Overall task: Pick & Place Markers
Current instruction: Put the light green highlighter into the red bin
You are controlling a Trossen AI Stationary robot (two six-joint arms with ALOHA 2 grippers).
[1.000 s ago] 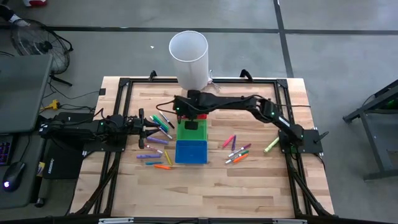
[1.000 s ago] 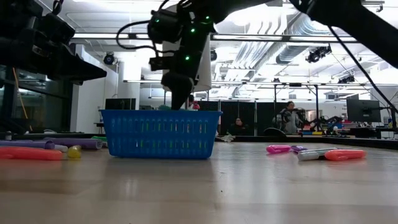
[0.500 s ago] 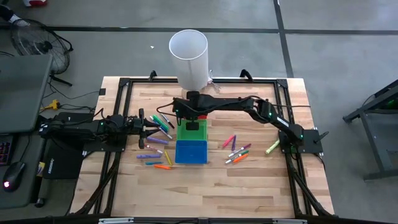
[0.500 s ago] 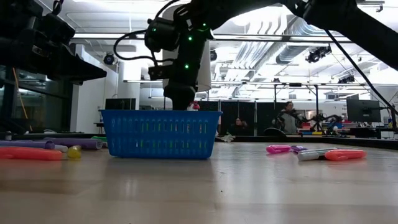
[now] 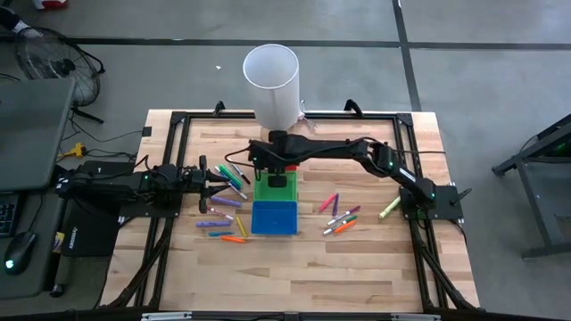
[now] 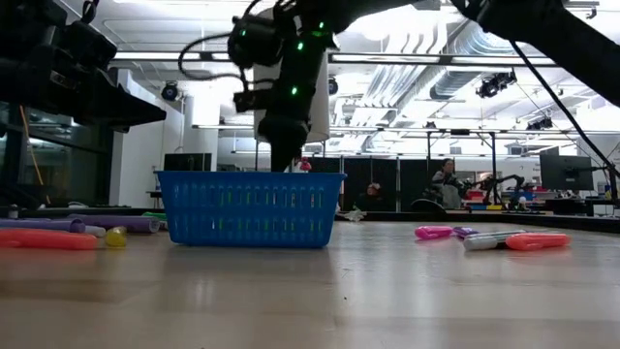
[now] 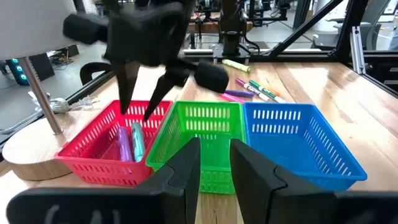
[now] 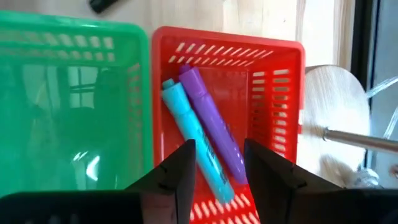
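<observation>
On the left of the table (image 5: 178,267), the left claw (image 5: 214,185) waits well above a scatter of markers (image 5: 228,191); its two fingers stand a little apart and hold nothing. The risk here is small, but if this arm dips and sweeps forward it could push those loose markers along the wood or knock the green bin (image 5: 278,188) just ahead of it.

In the middle, the right claw (image 7: 140,93) hangs over the red bin (image 8: 273,112), fingers spread and empty. Two markers, a blue one (image 8: 196,149) and a purple one (image 8: 214,134), lie side by side on that bin's floor. The fingertips sit close to the red rim, so pulling away sideways rather than upward could catch the wall and drag the light bin, shifting it against the green one or tipping the markers out. The white lamp (image 5: 272,80) stands just behind, and a wide swing of the arm could strike its post.

To the right, more markers (image 5: 339,218) lie well apart from the bins, with the blue bin (image 5: 274,217) nearest them; these are not yet gathered.

Against half a second ago, the right claw rides at the same height above the bins in the low view; bins and loose markers lie unchanged.
</observation>
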